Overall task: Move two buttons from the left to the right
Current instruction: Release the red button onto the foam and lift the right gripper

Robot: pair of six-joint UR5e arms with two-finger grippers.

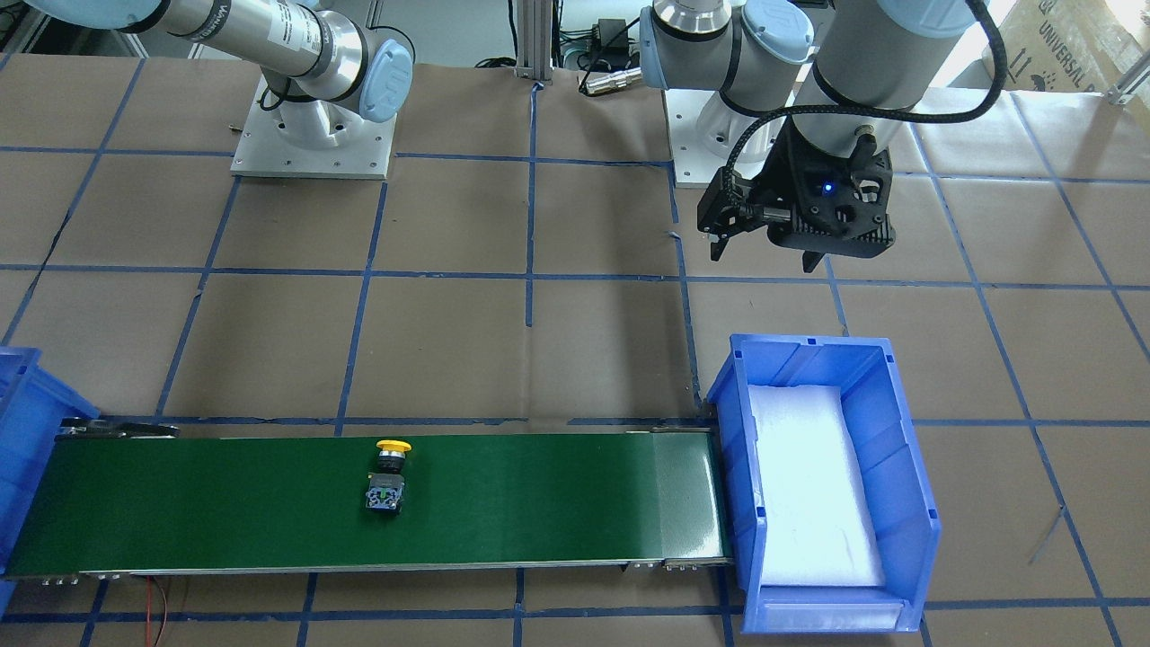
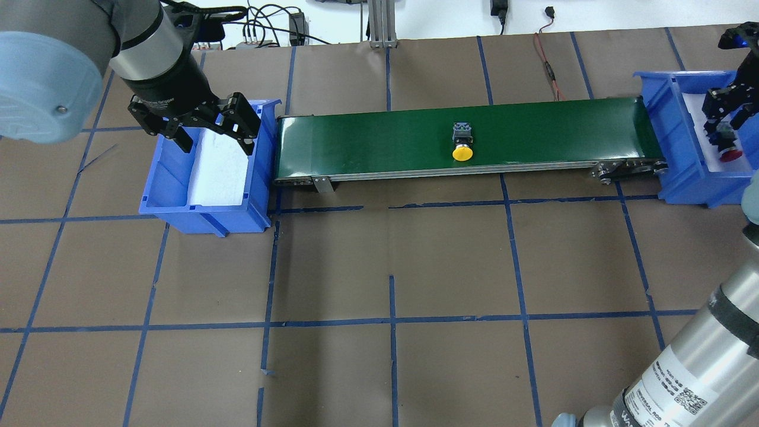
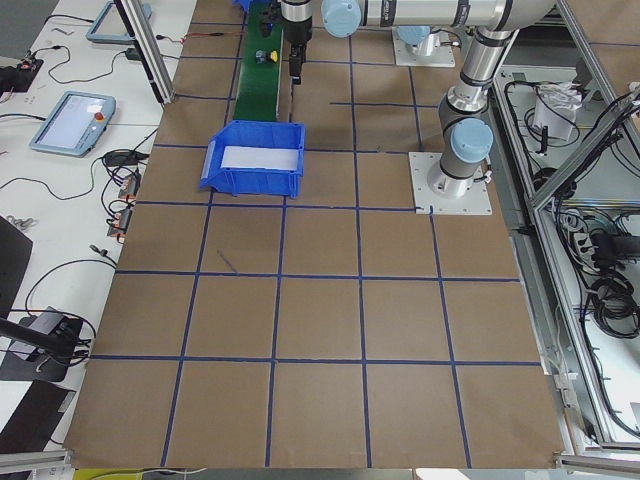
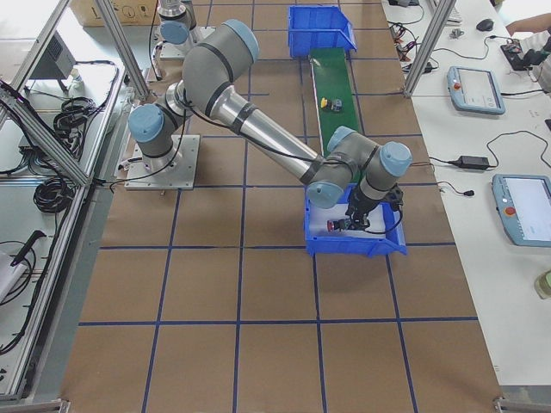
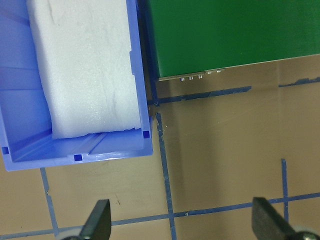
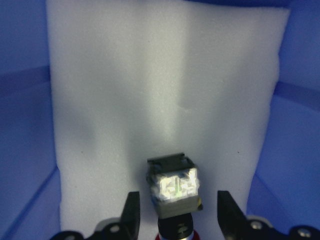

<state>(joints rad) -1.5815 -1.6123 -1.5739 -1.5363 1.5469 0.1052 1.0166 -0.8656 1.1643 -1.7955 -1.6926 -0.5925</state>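
Nearest the front camera, the yellow button (image 1: 388,472) lay on its side midway along the green belt (image 1: 539,503). In the right bin (image 2: 688,190) at the belt's end, the right gripper (image 6: 177,200) stood parted around the red button (image 6: 172,182) on white foam (image 6: 165,75), its fingers clear of it. Farther back, the left gripper (image 1: 764,256) hung wide and empty near the left bin (image 1: 907,431). Behind, a cardboard box (image 1: 1069,45) read "UNIVERSAL".
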